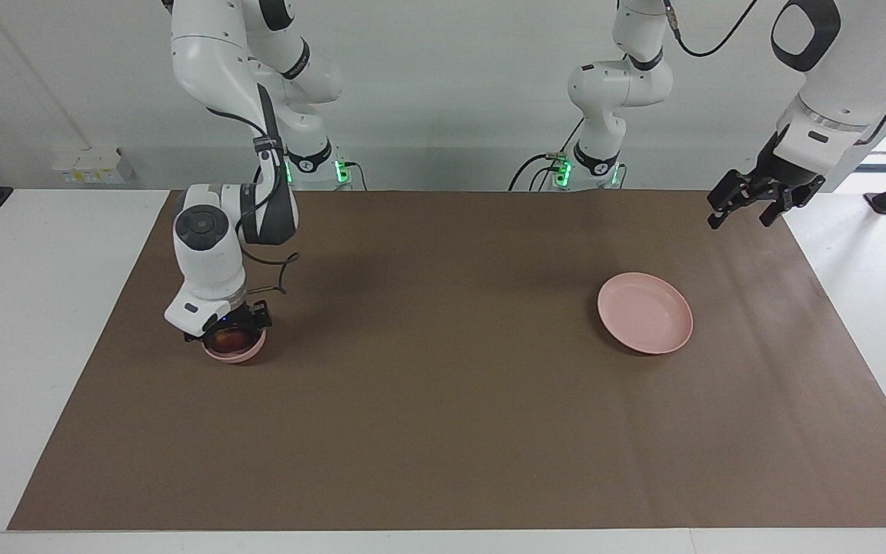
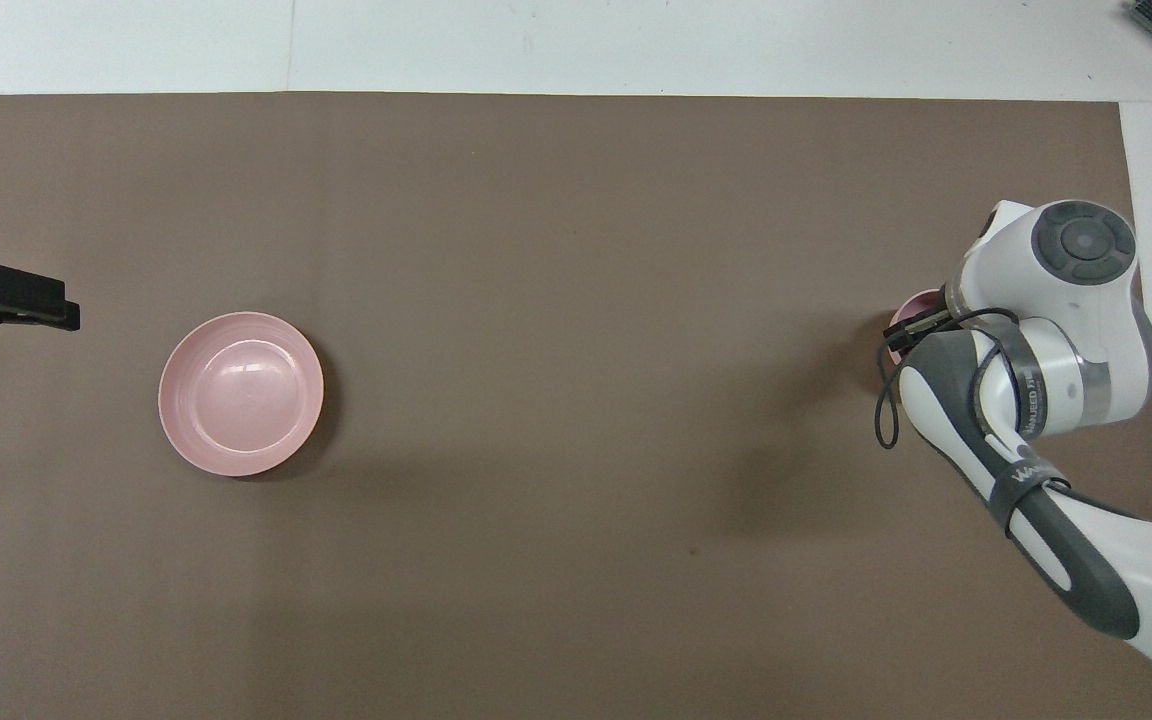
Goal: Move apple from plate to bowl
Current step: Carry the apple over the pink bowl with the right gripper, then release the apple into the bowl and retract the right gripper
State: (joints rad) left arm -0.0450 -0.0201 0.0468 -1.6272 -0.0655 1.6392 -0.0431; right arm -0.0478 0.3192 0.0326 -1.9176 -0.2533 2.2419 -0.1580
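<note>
The dark red apple [image 1: 230, 338] sits inside the small deep pink bowl [image 1: 235, 354] at the right arm's end of the table. My right gripper [image 1: 231, 332] reaches down into the bowl and is open around the apple. In the overhead view the right arm hides the apple, and only a sliver of the bowl [image 2: 911, 316] shows. The flat pink plate [image 1: 645, 313] lies empty toward the left arm's end and also shows in the overhead view [image 2: 241, 393]. My left gripper [image 1: 743, 218] hangs open and empty above the mat's edge at the left arm's end, where the arm waits.
A brown mat [image 1: 443, 415] covers most of the white table. Nothing else lies on it between bowl and plate. The left gripper [image 2: 6, 300] shows at the edge of the overhead view, beside the plate.
</note>
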